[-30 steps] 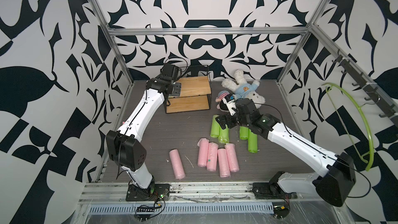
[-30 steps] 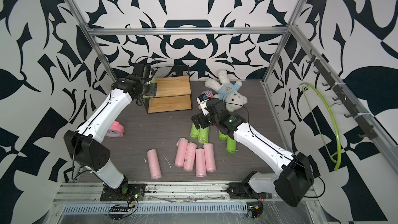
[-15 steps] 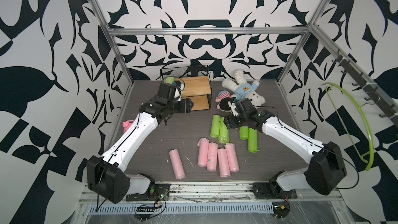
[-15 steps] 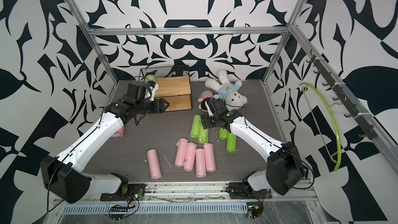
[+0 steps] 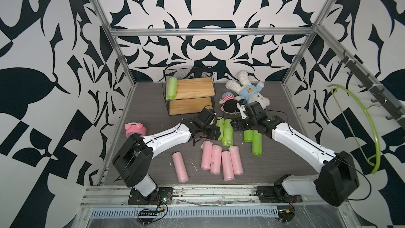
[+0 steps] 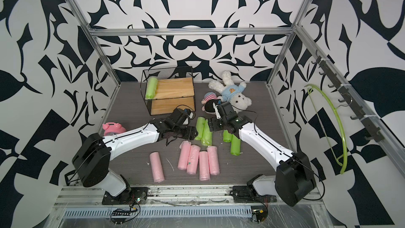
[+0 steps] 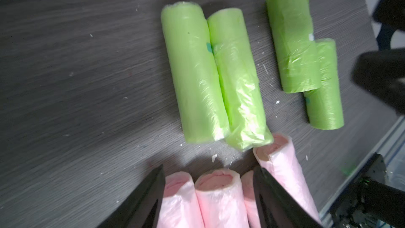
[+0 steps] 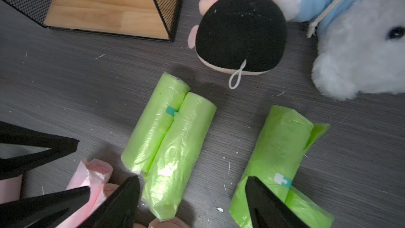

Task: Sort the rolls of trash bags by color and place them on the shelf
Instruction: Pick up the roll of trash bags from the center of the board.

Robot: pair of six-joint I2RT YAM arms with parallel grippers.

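One green roll [image 5: 172, 88] lies on the top board of the shelf [image 5: 197, 87]. Several more green rolls lie mid-floor: one pair [image 5: 227, 133] touching side by side, another pair [image 5: 256, 143] to its right. Several pink rolls [image 5: 219, 160] cluster in front of them, and one pink roll [image 5: 180, 164] lies apart. My left gripper [image 7: 208, 168] hangs open over the far ends of the clustered pink rolls [image 7: 217, 198], holding nothing. My right gripper [image 8: 191, 180] is open above the gap between the two green pairs [image 8: 173, 148], [image 8: 278, 150], also holding nothing.
A pink alarm clock [image 5: 134, 128] stands by the left wall. A white plush rabbit [image 5: 249, 91] and a black-haired doll [image 5: 229, 106] lie right of the shelf, just behind my right wrist. A green hanger [image 5: 370, 126] hangs on the right wall.
My left arm has left the shelf, where a green roll now lies on the top board, and swung forward to the pink rolls. The right gripper has stayed over the green rolls.
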